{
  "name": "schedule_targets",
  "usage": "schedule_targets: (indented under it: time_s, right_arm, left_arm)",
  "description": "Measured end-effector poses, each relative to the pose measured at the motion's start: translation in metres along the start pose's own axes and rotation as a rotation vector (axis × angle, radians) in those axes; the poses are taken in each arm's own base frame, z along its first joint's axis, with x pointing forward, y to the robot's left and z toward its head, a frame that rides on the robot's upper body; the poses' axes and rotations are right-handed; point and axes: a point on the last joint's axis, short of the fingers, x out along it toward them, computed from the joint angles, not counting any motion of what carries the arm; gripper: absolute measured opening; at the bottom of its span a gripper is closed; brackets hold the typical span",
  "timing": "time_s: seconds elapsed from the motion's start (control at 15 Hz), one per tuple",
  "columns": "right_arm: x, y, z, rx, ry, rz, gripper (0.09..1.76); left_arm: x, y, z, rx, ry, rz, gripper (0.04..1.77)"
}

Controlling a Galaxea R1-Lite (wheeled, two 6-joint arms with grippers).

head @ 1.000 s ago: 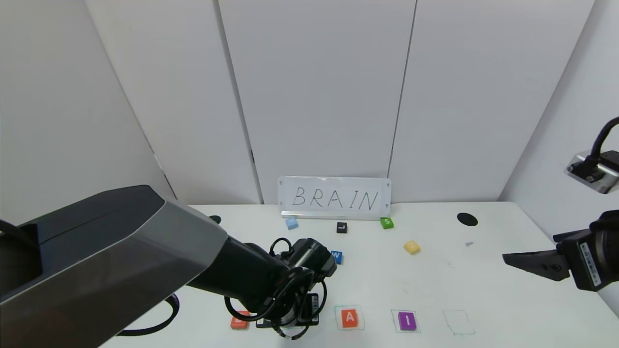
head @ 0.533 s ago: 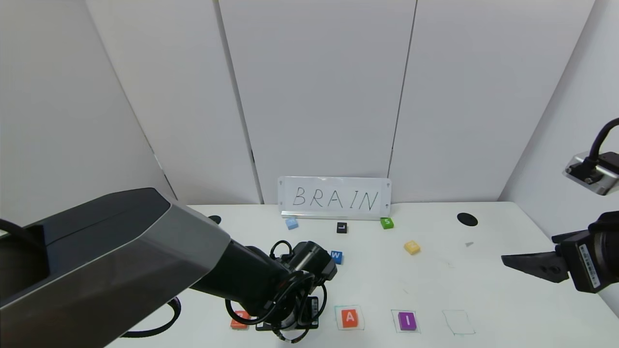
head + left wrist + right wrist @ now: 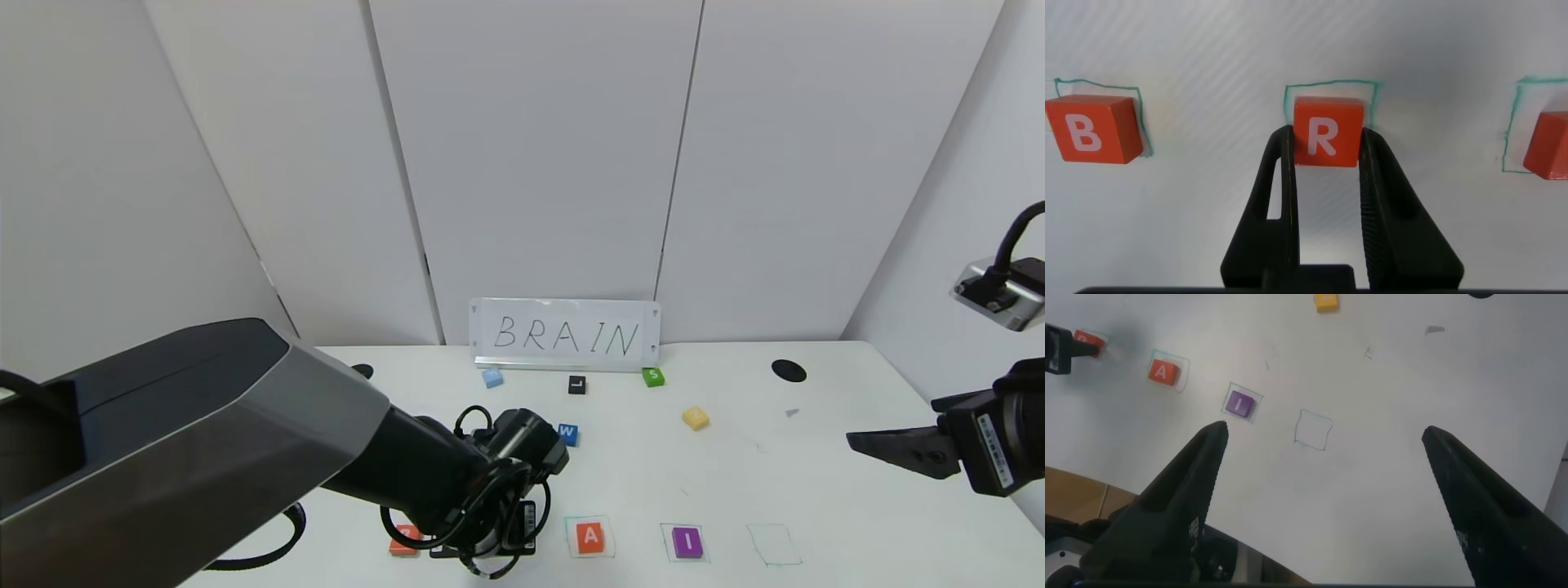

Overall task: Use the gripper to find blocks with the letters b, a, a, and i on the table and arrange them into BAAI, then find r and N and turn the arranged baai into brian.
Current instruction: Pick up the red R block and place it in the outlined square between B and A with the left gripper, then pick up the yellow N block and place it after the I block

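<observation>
My left gripper [image 3: 482, 549] is low at the table's [image 3: 816, 490] front edge, its fingers against both sides of the orange-red R block [image 3: 1327, 131], which sits inside a green drawn square. In the left wrist view my left gripper [image 3: 1327, 143] has the orange-red B block [image 3: 1086, 131] one square to one side and another orange-red block [image 3: 1547, 147] on the other. In the head view the row reads B [image 3: 404, 541], the hidden R, A [image 3: 590, 536], purple I [image 3: 687, 541]. Only one A shows. The yellow N block [image 3: 695, 418] lies farther back. My right gripper [image 3: 865, 445] hovers open and empty at the right.
An empty green square [image 3: 774, 545] lies right of the I. A sign reading BRAIN [image 3: 565, 335] stands at the back, with light blue [image 3: 491, 377], black L [image 3: 577, 384], green S [image 3: 652, 376] and blue W [image 3: 568, 434] blocks before it. A black hole [image 3: 789, 371] is back right.
My left gripper has stayed low over the second square. The right arm has barely moved.
</observation>
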Motion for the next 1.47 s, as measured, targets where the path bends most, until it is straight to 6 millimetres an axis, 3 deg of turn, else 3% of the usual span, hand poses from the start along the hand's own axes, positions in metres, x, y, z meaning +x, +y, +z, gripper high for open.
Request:
schedule_targets:
  time_s: [0.4,0.67,1.0,1.2,1.47]
  right_arm:
    - [0.0,0.001,-0.001,-0.004,0.002,0.005,1.71]
    - [-0.001,0.001,-0.001,-0.004,0.001,0.006,1.71]
    - [0.0,0.003,-0.001,-0.008,0.003,0.009,1.71]
    - [0.001,0.003,-0.001,-0.008,0.007,0.009,1.71]
    - [0.005,0.002,-0.001,-0.007,0.019,0.008,1.71]
  left_arm:
    - [0.0,0.0,0.0,0.004,-0.001,0.003,0.49]
    - [0.0,-0.001,0.0,0.008,-0.002,0.001,0.95]
    - [-0.008,-0.001,0.001,0.008,-0.027,-0.001,1.32]
    - [-0.029,0.003,0.006,0.029,-0.053,-0.033,1.44]
    - [-0.071,0.019,0.015,0.143,-0.127,-0.089,1.55]
